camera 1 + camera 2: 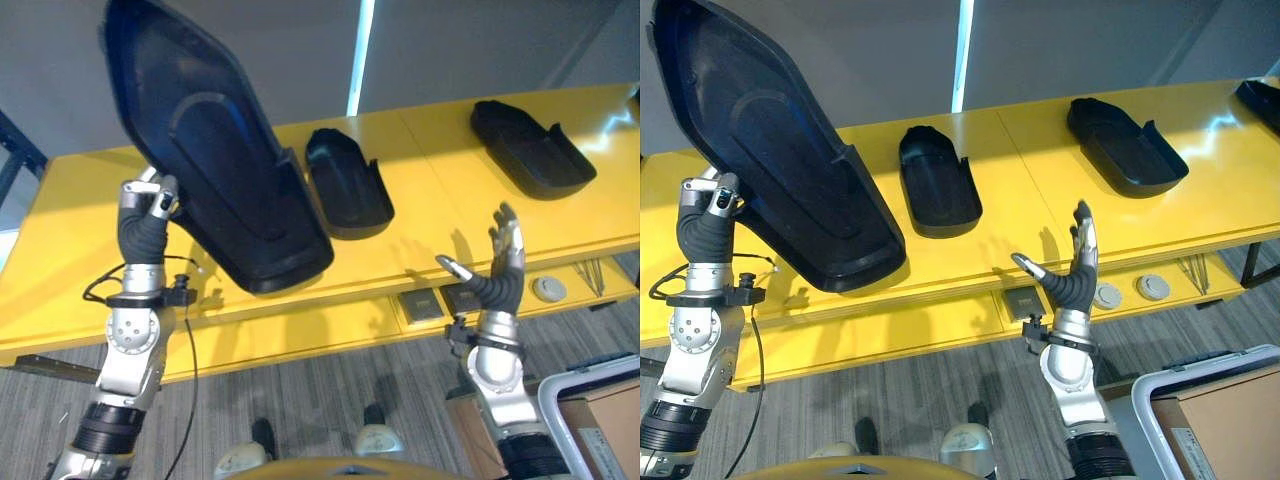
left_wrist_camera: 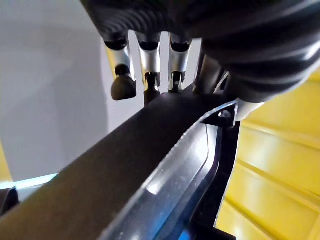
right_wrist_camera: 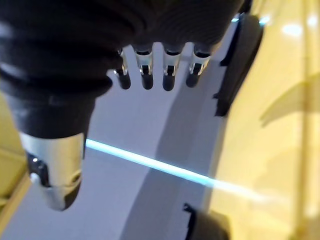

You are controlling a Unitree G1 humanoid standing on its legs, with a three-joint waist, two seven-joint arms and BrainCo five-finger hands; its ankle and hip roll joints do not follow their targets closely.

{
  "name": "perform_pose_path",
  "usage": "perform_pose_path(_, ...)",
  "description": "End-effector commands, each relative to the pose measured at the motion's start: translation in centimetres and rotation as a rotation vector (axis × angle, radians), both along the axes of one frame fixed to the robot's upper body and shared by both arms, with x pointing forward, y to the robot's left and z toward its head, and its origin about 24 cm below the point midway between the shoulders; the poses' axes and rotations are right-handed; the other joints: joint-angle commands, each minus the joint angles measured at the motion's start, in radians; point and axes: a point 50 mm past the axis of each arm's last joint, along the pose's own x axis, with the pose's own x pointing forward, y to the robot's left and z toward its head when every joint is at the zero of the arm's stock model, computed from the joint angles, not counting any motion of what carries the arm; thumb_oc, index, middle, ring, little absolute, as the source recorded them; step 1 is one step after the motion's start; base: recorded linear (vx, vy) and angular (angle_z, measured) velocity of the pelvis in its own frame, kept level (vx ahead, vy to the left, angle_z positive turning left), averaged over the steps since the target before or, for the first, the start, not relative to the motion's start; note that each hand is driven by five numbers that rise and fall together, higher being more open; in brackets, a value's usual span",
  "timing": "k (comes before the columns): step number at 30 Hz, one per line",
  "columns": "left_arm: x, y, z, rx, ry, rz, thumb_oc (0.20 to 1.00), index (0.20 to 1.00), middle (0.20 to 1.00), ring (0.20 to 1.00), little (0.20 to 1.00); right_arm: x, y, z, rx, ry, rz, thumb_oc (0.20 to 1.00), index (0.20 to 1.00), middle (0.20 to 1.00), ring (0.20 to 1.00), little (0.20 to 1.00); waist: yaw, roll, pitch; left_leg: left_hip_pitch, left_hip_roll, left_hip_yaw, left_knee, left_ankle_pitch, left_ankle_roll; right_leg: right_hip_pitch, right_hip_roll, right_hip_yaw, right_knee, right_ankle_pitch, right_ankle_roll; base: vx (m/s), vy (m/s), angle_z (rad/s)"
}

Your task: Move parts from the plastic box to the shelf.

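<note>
My left hand (image 1: pixel 145 228) is raised at the left and shut on the edge of a large black moulded part (image 1: pixel 210 140). The part is tilted, its upper end high and its lower end above the yellow shelf (image 1: pixel 440 170). In the left wrist view the fingers (image 2: pixel 146 65) curl over the part's rim (image 2: pixel 125 165). My right hand (image 1: pixel 500 272) is open and holds nothing, fingers pointing up, in front of the shelf's front edge. The right wrist view shows its straight fingers (image 3: pixel 145 75) and thumb (image 3: pixel 55 165).
Two smaller black parts lie on the shelf, one in the middle (image 1: pixel 347 182) and one at the right (image 1: pixel 532 147); another (image 1: pixel 1260 100) shows at the far right edge. Small grey pads and discs (image 1: pixel 548 289) sit on a ledge below. A grey-rimmed box (image 1: pixel 1210 400) stands lower right.
</note>
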Motion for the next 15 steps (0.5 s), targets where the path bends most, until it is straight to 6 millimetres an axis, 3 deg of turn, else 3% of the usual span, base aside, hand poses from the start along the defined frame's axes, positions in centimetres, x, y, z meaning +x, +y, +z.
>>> perform_pose_path(1, -1.1, 1.6, 1.0, -0.032, -0.085, 0.039, 0.2, 0.2, 0.2, 0.2, 0.2, -1.5, -2.5, -1.8, -0.032, 0.103, -0.168, 1.0, 1.0, 1.0, 1.0, 1.0, -0.026, 0.034, -0.077, -0.005, 0.066, 0.038, -0.005, -0.045, -0.014, -0.012, 0.099, -0.049, -0.023, -0.008, -0.057, -0.03, 0.171, -0.08)
perform_pose_path(2, -1.1, 1.6, 1.0, -0.032, -0.084, 0.039, 0.2, 0.2, 0.2, 0.2, 0.2, -1.5, -2.5, -1.8, -0.032, 0.104, -0.168, 1.0, 1.0, 1.0, 1.0, 1.0, -0.026, 0.034, -0.078, -0.005, 0.066, 0.038, -0.005, -0.045, -0.013, -0.012, 0.099, -0.049, -0.023, -0.007, -0.056, -0.05, 0.253, -0.04)
perform_pose_path(4, -1.3, 2.2, 0.8, -0.038, -0.068, 0.04, 0.2, 0.2, 0.2, 0.2, 0.2, -2.8, -3.4, -4.1, -0.012, 0.233, -0.25, 1.0, 1.0, 1.0, 1.0, 1.0, -0.025, 0.033, -0.079, -0.001, 0.053, 0.045, -0.005, -0.058, -0.004, -0.013, 0.088, -0.057, -0.025, 0.004, -0.041, -0.03, 0.141, -0.02)
perform_pose_path(9, -1.1, 2.5, 0.7, -0.021, -0.054, 0.026, 0.2, 0.2, 0.2, 0.2, 0.2, -5.3, -4.0, -7.8, 0.049, 0.406, -0.34, 1.0, 1.0, 1.0, 1.0, 1.0, -0.022, 0.026, -0.081, 0.001, 0.025, 0.055, -0.005, -0.083, 0.026, -0.022, 0.063, -0.064, -0.025, 0.032, -0.013, -0.04, 0.118, -0.02)
perform_pose_path(12, -0.6, 2.0, 1.2, -0.003, -0.057, 0.015, 0.2, 0.2, 0.2, 0.2, 0.2, -5.8, -3.9, -9.5, 0.1, 0.502, -0.325, 1.0, 1.0, 1.0, 1.0, 1.0, -0.014, 0.024, -0.076, -0.003, -0.001, 0.048, -0.005, -0.098, 0.047, -0.035, 0.04, -0.07, -0.017, 0.05, 0.007, -0.06, 0.168, -0.05)
perform_pose_path(15, -0.1, 1.6, 1.6, 0.021, -0.048, -0.003, 0.2, 0.2, 0.2, 0.2, 0.2, -5.7, -3.1, -11.8, 0.142, 0.681, -0.195, 1.0, 1.0, 1.0, 1.0, 1.0, 0.0, 0.028, -0.065, -0.012, -0.026, 0.031, -0.005, -0.111, 0.07, -0.061, 0.01, -0.077, 0.035, 0.052, 0.014, -0.04, 0.17, -0.04)
